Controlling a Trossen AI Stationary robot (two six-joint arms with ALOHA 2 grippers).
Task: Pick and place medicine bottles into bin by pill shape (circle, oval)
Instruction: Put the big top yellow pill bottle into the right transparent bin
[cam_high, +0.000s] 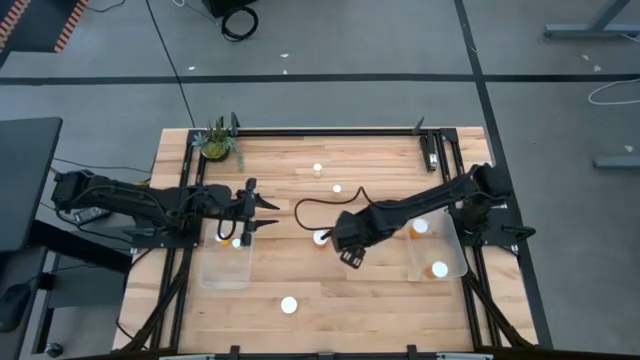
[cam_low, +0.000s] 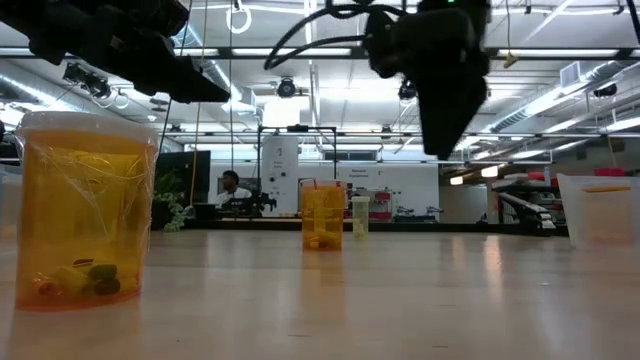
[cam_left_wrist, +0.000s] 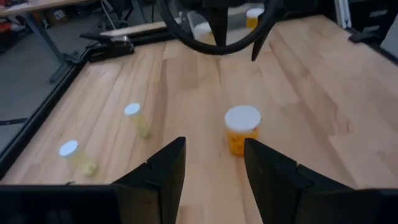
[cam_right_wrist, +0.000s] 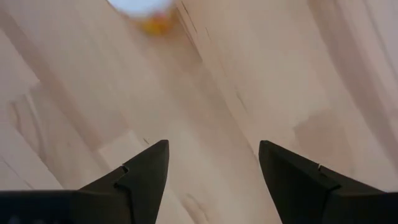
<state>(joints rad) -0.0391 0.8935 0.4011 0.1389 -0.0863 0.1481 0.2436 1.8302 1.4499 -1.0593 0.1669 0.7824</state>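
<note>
Several small bottles with white caps stand on the wooden table. One orange bottle (cam_high: 320, 237) stands mid-table, also in the left wrist view (cam_left_wrist: 242, 128) and the low view (cam_low: 322, 215). Two pale bottles (cam_high: 318, 170) (cam_high: 337, 188) stand farther back. Another orange bottle (cam_high: 289, 304) stands near the front edge, large in the low view (cam_low: 80, 212). My left gripper (cam_high: 270, 215) (cam_left_wrist: 214, 168) is open and empty above the table, left of the mid-table bottle. My right gripper (cam_high: 350, 257) (cam_right_wrist: 214, 180) is open and empty above the table, just right of that bottle.
A clear bin (cam_high: 225, 262) at the left holds two bottles (cam_high: 237, 242). A clear bin (cam_high: 437, 250) at the right holds two bottles (cam_high: 420, 227) (cam_high: 439, 268). A small green plant (cam_high: 216, 143) stands at the far left corner. A black cable (cam_high: 310, 205) loops over the table's middle.
</note>
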